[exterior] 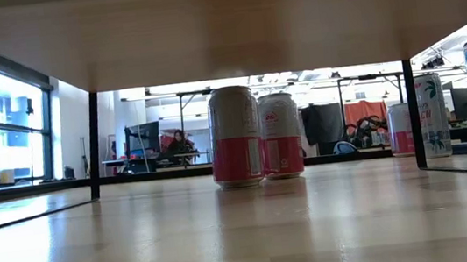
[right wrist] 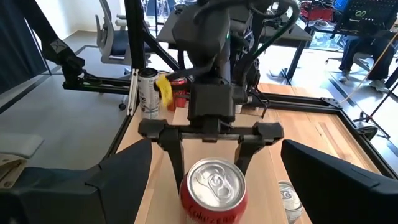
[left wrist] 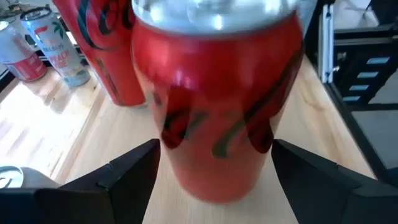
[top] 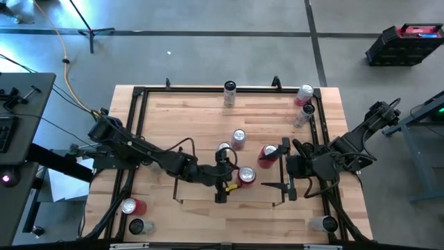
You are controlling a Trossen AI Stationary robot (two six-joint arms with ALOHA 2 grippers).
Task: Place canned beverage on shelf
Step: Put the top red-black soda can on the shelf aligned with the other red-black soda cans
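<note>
Your left gripper [right wrist: 211,152] has its jaws set on either side of the red can [top: 246,176]. In the left wrist view both fingers [left wrist: 134,171] reach right up to the can's flanks but are still closing, so I judge it merely straddled rather than clamped. The can stands upright with its long axis vertical and its silver lid up. It sits squarely between the jaws, not off to one side.

Just beyond the jaws, ahead and off to one flank, a second red can [top: 268,154] also stands upright. It is close enough that any sideways swing could clip it.

Farther ahead, your right gripper [top: 281,167] faces the left one across the can. Its fingers are spread wide and hold nothing. It is near, but the left gripper is already at the can, so the left should make the placement.

The shelf [top: 198,198] is the wood directly beneath the jaws, and the can seems to be standing on it already. You still need to close the left jaws on it, keeping it vertical.
</note>
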